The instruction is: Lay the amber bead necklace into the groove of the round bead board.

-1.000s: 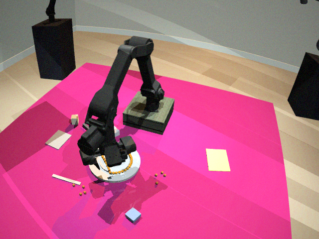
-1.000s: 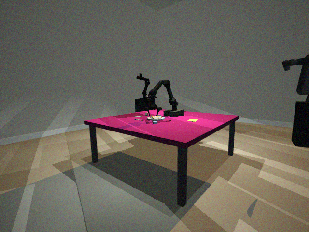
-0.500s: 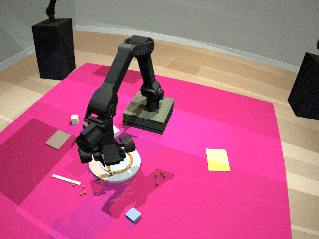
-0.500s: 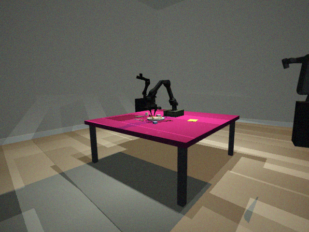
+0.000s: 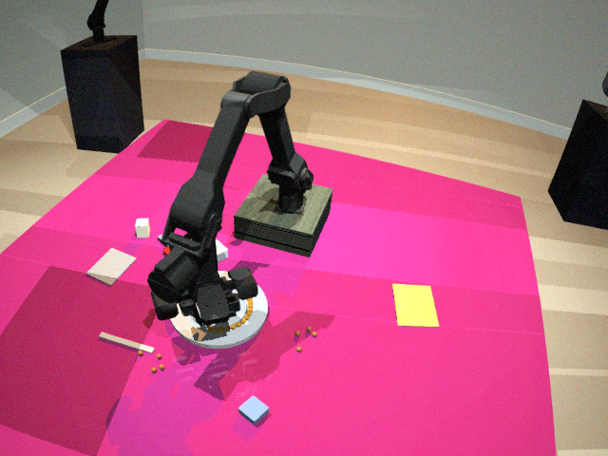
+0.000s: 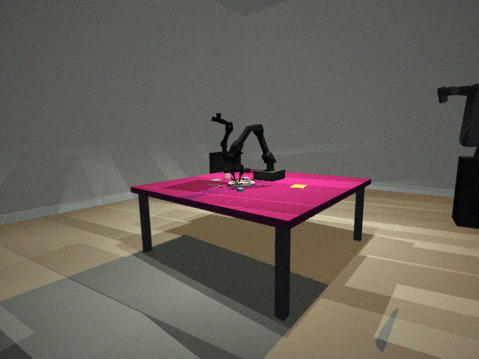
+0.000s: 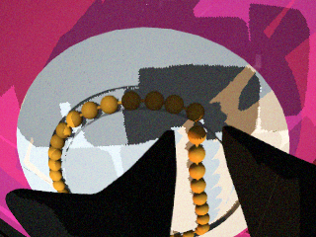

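The round bead board (image 5: 248, 334) (image 6: 252, 184) (image 7: 148, 44) lies flat, pale grey, with a thin ring groove. The amber bead necklace (image 5: 245, 317) (image 7: 154, 101) lies on it. In the wrist view its left and upper beads follow the groove, while its right strand runs nearly straight, inside the groove's curve. My gripper (image 6: 237, 182) (image 7: 197, 136) is partly open, low over the board, with a finger on each side of that right strand. Gaps show between beads and fingers, so nothing is gripped. The left finger hides part of the ring's inside; the hand covers much of the board in the top view.
Loose amber beads lie right of the board (image 5: 309, 329) and left of it, near a pale stick (image 5: 125, 342). A blue block (image 5: 253, 409) stands in front, a yellow sheet (image 5: 415, 304) far right. A beige tile (image 5: 111, 266), white cube (image 5: 142, 227) and white block (image 5: 221, 250) lie behind.
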{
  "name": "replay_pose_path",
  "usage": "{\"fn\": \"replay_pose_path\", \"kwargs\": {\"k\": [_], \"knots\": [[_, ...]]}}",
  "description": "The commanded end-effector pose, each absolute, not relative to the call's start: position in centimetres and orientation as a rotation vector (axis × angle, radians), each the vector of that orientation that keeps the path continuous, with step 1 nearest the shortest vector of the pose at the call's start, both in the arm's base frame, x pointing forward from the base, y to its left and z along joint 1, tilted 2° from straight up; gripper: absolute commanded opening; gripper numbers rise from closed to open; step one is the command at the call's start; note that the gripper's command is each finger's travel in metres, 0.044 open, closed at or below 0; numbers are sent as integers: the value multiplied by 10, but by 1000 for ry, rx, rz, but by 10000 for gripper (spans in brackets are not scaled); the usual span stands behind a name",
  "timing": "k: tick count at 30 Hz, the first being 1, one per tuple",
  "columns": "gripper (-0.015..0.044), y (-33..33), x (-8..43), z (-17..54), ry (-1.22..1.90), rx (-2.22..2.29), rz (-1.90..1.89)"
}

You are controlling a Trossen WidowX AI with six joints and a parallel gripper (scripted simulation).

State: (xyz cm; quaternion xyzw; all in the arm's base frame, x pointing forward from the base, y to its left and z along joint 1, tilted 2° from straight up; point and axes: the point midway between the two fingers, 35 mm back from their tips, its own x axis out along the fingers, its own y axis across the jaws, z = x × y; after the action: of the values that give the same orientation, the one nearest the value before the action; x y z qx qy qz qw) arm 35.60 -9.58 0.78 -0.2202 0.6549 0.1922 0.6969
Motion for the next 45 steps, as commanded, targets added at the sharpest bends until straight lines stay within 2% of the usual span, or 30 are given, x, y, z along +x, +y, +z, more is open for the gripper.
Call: {"fn": "replay_pose_path", "kwargs": {"k": [1, 4, 9, 45], "knots": [[120, -96, 355, 1, 1464, -485, 422], [120, -96, 355, 0, 1465, -485, 421], [0, -96, 355, 2, 1464, -489, 429], [0, -96, 355, 4, 1464, -487, 427]]}}
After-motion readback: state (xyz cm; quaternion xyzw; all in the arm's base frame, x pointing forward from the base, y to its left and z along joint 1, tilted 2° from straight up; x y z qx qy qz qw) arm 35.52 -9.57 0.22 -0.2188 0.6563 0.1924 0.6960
